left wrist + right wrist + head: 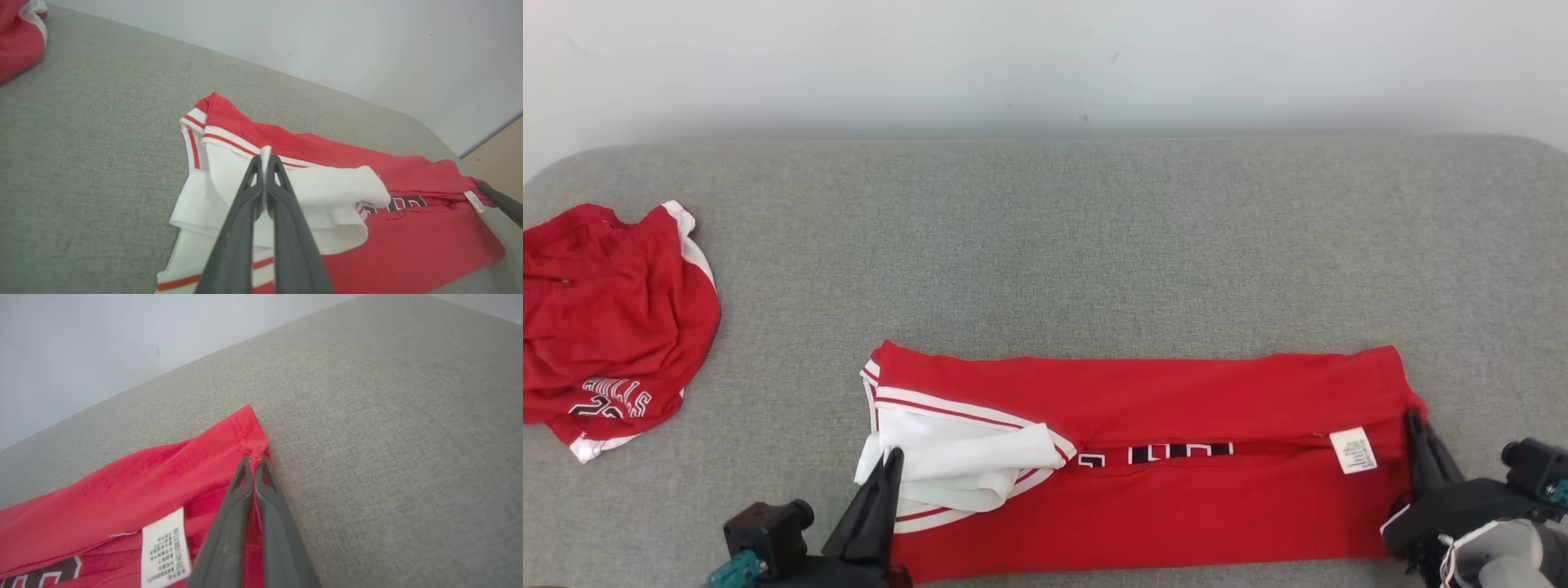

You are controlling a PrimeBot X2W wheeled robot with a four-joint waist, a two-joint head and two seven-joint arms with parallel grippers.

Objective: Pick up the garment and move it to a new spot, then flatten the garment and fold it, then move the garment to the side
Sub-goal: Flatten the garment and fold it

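Note:
A red garment with white and red striped trim lies in a long folded band across the near part of the grey surface. Black lettering and a white care label show along its middle fold. My left gripper is shut on the white fabric at the garment's left end. At the right end, my right gripper is shut on the red hem corner.
A second red garment with white trim and lettering lies crumpled at the far left edge of the surface. A pale wall rises behind the surface. Bare grey fabric stretches behind the folded garment and to its right.

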